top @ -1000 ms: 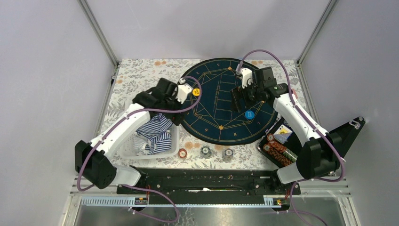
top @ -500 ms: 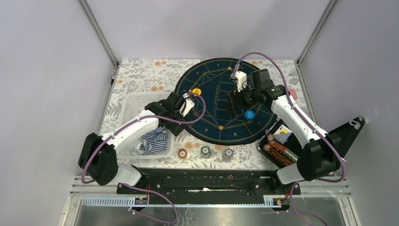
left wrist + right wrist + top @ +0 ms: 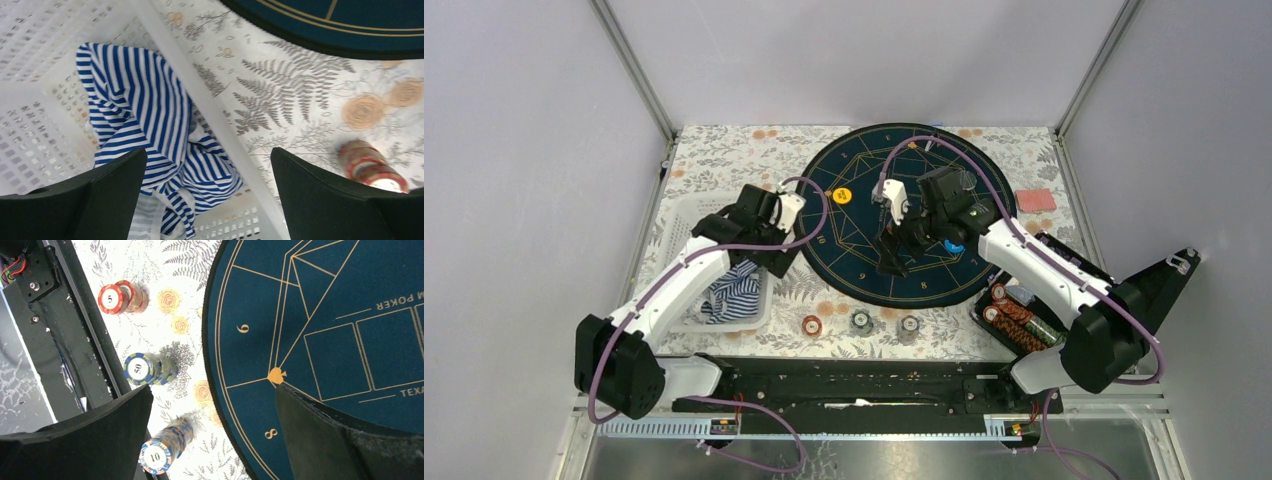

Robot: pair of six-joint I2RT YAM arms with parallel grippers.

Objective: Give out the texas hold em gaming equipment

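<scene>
Fern-print tabletop (image 3: 724,160), round mat (image 3: 854,160), ridged chip stacks (image 3: 145,369), left tool (image 3: 207,152) agape, right tool (image 3: 214,390) agape

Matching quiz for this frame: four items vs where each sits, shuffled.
1 red round poker chip stack
2 yellow round disc
3 striped blue-white fabric cloth
4 red-backed playing cards

A in the white plastic basket
B on the round dark blue mat
C floral tabletop right of mat
D floral tabletop at near edge

Pairs: 1-D, 2-B, 3-A, 4-C

Both arms reach forward, elbows bent. The left gripper (image 3: 208,150) and right gripper (image 3: 214,387) point downward, fingers spread wide, holding nothing.
</scene>
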